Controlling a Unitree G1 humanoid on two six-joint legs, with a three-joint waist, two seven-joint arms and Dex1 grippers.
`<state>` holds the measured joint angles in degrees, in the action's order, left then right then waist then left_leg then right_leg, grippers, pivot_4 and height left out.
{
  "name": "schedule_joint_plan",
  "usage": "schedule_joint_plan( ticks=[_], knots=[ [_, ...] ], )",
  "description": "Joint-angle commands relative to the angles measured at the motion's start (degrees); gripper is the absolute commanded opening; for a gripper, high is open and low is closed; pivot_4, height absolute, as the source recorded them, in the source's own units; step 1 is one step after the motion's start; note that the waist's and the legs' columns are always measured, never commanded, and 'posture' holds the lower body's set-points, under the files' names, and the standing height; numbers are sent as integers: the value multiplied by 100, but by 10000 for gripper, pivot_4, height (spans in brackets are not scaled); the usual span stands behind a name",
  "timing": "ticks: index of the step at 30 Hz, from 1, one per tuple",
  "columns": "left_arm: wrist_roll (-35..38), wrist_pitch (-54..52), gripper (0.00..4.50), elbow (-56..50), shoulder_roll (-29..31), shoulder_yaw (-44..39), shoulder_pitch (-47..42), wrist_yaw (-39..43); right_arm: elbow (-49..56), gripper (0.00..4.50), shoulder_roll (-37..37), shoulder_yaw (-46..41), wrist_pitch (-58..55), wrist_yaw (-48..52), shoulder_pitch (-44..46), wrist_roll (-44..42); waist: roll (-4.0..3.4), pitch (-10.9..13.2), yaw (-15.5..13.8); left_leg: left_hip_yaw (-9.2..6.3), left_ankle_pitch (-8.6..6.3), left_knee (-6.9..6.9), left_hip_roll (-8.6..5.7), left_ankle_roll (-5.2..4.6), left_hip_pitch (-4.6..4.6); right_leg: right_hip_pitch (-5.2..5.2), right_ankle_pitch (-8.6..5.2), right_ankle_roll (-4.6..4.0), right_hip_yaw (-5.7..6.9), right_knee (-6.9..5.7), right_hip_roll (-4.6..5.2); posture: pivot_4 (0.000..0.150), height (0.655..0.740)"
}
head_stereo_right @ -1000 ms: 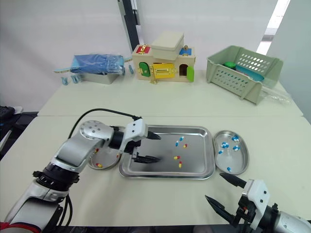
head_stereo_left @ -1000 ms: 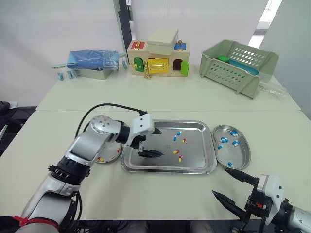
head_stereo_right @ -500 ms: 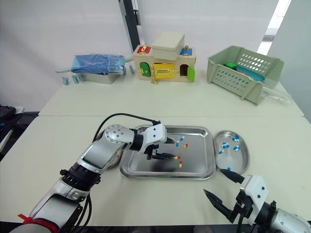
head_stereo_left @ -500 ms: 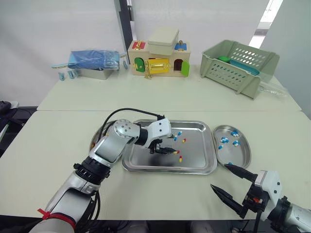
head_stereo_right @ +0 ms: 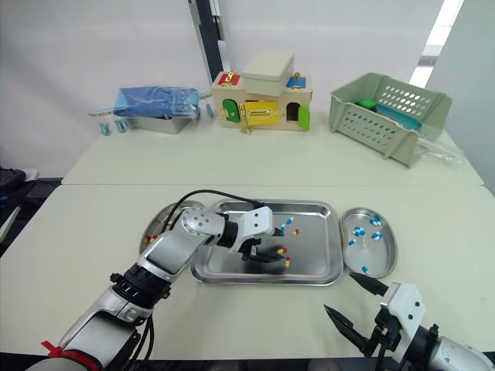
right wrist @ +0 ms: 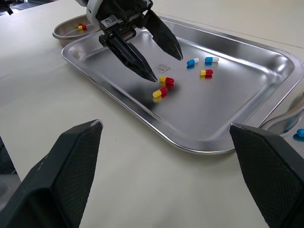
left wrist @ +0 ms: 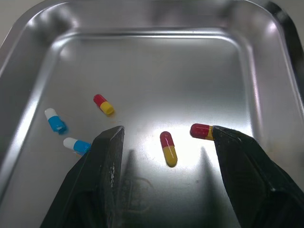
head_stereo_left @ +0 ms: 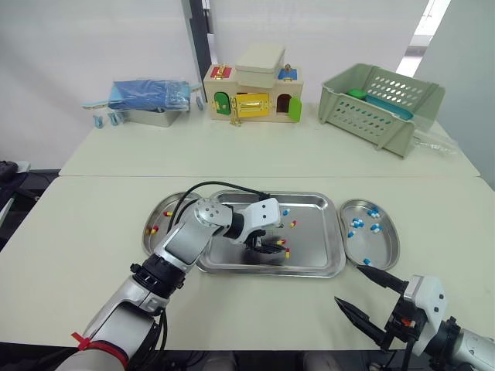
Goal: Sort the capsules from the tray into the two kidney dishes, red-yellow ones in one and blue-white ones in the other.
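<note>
My left gripper (left wrist: 167,130) is open and low over the steel tray (head_stereo_left: 267,270). A red-yellow capsule (left wrist: 168,148) lies between its fingers. A second one (left wrist: 202,131) lies right at one fingertip (left wrist: 223,137), and a third (left wrist: 103,104) lies farther off beside two blue-white capsules (left wrist: 55,120). The left kidney dish (head_stereo_left: 155,224) holds red-yellow capsules. Several blue-white ones are in the right kidney dish (head_stereo_left: 383,247). At the table's near edge, my right gripper (head_stereo_left: 349,282) stands open and holds nothing.
Along the back of the table stand a wooden toy house (head_stereo_left: 251,93), a green slatted basket (head_stereo_left: 379,104) and a blue bag on a metal box (head_stereo_left: 147,97). Bare tabletop lies between the tray and the front edge.
My left gripper has moved right across the tray, from its left part to the red-yellow capsules near the middle, and stayed open. The right gripper has barely moved.
</note>
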<state>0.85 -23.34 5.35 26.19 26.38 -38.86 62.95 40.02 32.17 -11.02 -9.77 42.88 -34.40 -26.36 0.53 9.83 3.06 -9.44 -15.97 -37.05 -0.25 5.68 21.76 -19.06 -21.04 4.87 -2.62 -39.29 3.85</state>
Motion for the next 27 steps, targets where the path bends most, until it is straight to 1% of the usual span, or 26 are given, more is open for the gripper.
schedule_joint_plan(
  ticks=[1, 11, 14, 19, 27],
  knots=[
    [-60, 70, 29860, 17, -62, -3, -71, -33, 82, 45000, -49, 6, 127, 6, -4, -9, 0, 0, -1, 0, 0, 0, 0, 0, 0, 0, 0, 0, 0, 0, 0, 1500, 7400],
    [-153, 63, 29860, 174, -112, 51, -51, 29, 116, 45000, -103, 39, 150, -34, -42, 41, 0, 0, -1, 0, 0, 0, 0, 0, 0, 0, 0, 0, 0, 0, 0, 1500, 7400],
    [-178, 93, 24007, 232, -123, 74, -62, 66, 128, 45000, -109, 48, 146, -57, -54, 51, 0, 0, -1, 0, 0, 0, 0, 0, 0, 0, 0, 0, 0, 0, 0, 1500, 7400],
    [-234, 162, 8475, 265, -124, 88, -50, 97, 122, 45000, -115, 47, 157, -82, -48, 60, 0, 0, 0, 0, 0, 0, 0, 0, 0, 0, 0, 0, 0, 0, 0, 1500, 7400],
    [-283, 171, 8475, 245, -150, 105, -16, 91, 111, 45000, -123, 48, 165, -86, -50, 61, 0, 0, -1, 0, 1, 0, 0, 2, 0, 0, 0, 0, 0, 0, 0, 1500, 7400]
  ],
)
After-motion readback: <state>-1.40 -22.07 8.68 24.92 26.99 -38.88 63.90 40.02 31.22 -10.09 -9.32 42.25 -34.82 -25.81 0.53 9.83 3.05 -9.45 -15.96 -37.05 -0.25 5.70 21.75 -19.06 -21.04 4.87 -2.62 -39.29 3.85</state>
